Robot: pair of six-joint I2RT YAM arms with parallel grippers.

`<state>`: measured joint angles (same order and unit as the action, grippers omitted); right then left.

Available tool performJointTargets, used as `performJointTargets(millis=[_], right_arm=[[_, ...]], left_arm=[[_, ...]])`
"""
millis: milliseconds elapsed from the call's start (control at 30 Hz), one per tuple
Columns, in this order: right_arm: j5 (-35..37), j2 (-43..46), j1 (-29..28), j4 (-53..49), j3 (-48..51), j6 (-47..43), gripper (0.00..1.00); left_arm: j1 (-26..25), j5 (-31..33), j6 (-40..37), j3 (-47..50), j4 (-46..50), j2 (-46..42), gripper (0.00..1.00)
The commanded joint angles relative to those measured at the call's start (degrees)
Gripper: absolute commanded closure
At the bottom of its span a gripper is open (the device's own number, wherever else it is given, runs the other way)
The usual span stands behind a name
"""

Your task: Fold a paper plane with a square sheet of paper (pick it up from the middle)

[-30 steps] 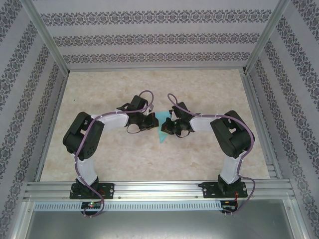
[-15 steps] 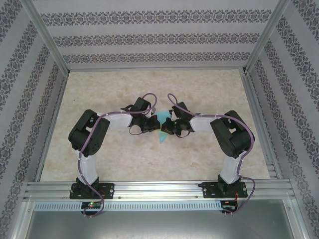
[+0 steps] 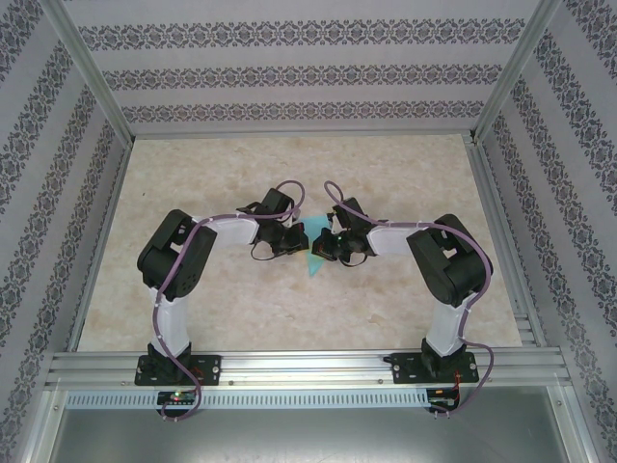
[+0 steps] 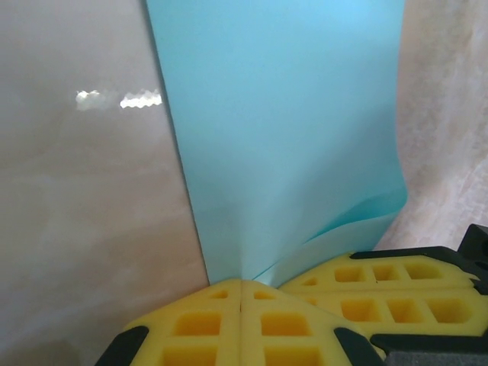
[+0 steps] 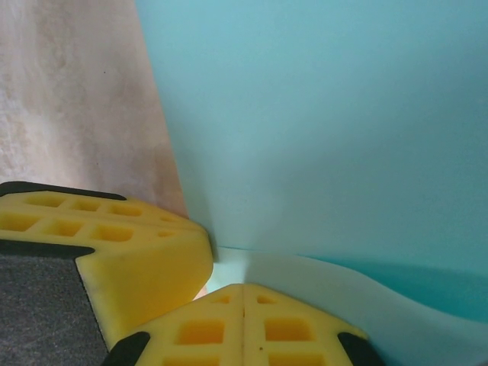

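Turquoise paper plane point(image 3: 313, 262) lies at the middle of the table point(image 3: 386, 174), its point toward the table's near edge. My left gripper point(image 4: 242, 284) has its pads pressed together with the paper running into the seam, so I read it as clamped on the sheet. The right gripper point(image 5: 242, 288) is closed too, against a curled flap. Whether that flap sits between its pads I cannot tell. If the arms pull apart, the thin paper could tear or slip free, and a lopsided lift could crumple the crease. From above, both grippers cover parts of the plane's middle.
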<state>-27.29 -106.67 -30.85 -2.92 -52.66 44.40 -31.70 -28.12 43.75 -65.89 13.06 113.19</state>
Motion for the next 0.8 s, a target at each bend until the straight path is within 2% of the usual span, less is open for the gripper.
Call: performJointTargets(millis=[0, 233, 567, 767], right_arm=[[0.7, 1.2, 0.8, -2.0, 2.1, 0.7, 1.00], [-2.9, 5.4, 2.5, 6.8, 6.7, 3.1, 0.98], [-2.7, 3.2, 4.5, 8.3, 10.0, 3.0, 0.98], [-2.4, 2.6, 4.3, 6.7, 9.1, 2.6, 0.98]], left_arm=[[-0.6, 3.3, -2.1, -0.7, 3.8, 1.1, 1.00], [-0.9, 4.5, -2.9, -0.3, 5.0, 1.4, 1.00], [-1.3, 7.5, -3.8, -0.5, 7.6, 1.6, 1.00], [-1.4, 6.8, -4.5, -1.3, 7.9, 1.2, 1.00]])
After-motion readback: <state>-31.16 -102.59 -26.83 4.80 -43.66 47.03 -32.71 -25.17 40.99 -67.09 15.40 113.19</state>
